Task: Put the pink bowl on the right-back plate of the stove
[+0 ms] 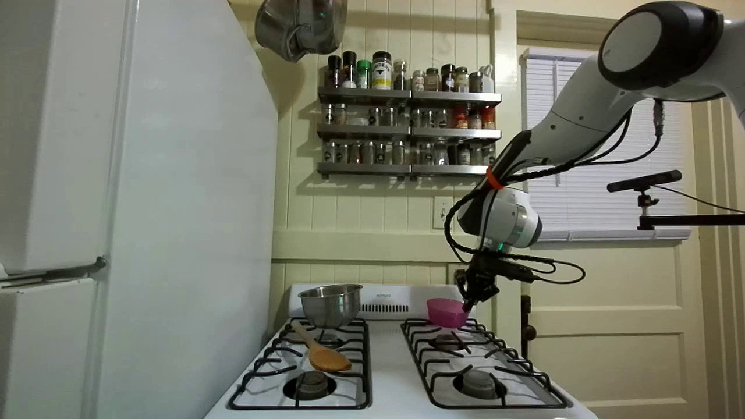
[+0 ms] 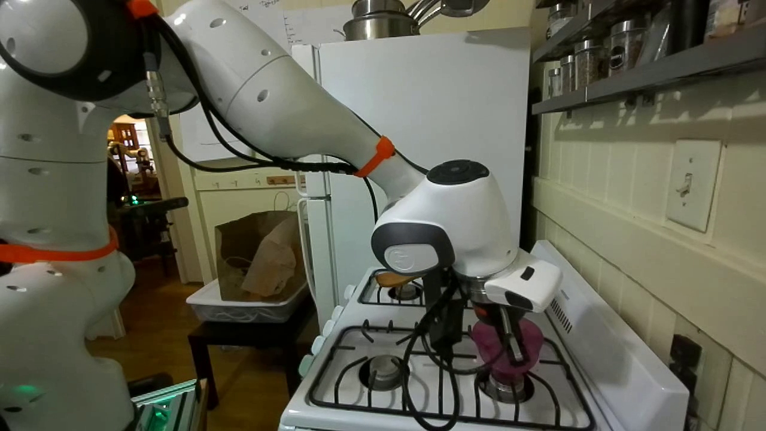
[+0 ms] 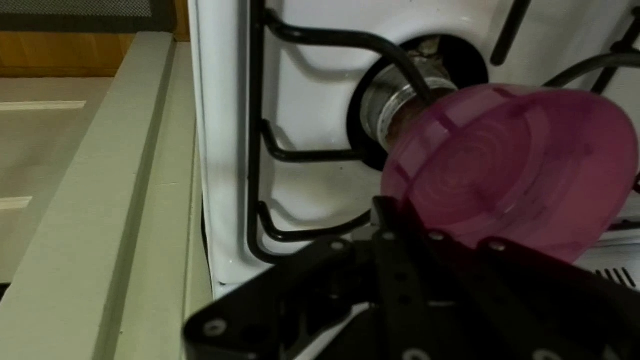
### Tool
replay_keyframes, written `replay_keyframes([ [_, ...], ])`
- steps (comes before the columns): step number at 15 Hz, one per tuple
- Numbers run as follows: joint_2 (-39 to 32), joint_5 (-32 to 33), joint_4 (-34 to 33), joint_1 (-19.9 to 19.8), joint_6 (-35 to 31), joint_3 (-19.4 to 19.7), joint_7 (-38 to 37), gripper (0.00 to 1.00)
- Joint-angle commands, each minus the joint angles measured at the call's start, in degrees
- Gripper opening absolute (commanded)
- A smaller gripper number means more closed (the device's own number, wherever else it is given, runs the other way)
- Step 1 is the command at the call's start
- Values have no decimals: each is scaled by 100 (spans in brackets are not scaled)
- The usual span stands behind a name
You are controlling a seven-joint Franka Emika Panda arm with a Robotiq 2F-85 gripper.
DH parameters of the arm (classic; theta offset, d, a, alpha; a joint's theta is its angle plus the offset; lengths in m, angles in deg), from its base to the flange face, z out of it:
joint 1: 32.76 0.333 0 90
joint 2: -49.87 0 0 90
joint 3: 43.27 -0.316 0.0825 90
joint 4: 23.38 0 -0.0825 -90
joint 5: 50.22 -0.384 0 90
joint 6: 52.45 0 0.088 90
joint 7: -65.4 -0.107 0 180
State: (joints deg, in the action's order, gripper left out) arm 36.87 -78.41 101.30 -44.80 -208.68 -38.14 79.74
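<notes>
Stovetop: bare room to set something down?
Free: white strip between left grate and right grate; front-right burner.
Crowded: around rear-right burner, with pink bowl in the claw; left grate, with metal pot and wooden spoon.

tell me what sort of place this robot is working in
Most likely a home kitchen: there is a white gas stove, a tall white fridge beside it, and wall shelves lined with what look like spice jars.

Here's the round, translucent pink plastic bowl [image 1: 446,314], gripped at its rim, open side up, over the squarish black metal right-back plate [image 3: 320,156] of the white stove [image 1: 387,378]!
</notes>
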Motion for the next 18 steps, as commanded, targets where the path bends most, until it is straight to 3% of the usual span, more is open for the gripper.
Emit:
replay_keyframes([
  [1, -126, -158, -211, -210, 327, -204, 244, 1],
  [4, -171, -138, -278, -275, 421, -278, 266, 1],
  [5, -183, -108, -296, -288, 455, -291, 252, 29],
  [6, -193, -32, -310, -283, 499, -274, 187, 29],
  [15, 185, 380, -206, -173, 970, -163, 19, 96],
  [18, 303, 451, -206, -142, 1260, -144, -9, 100],
])
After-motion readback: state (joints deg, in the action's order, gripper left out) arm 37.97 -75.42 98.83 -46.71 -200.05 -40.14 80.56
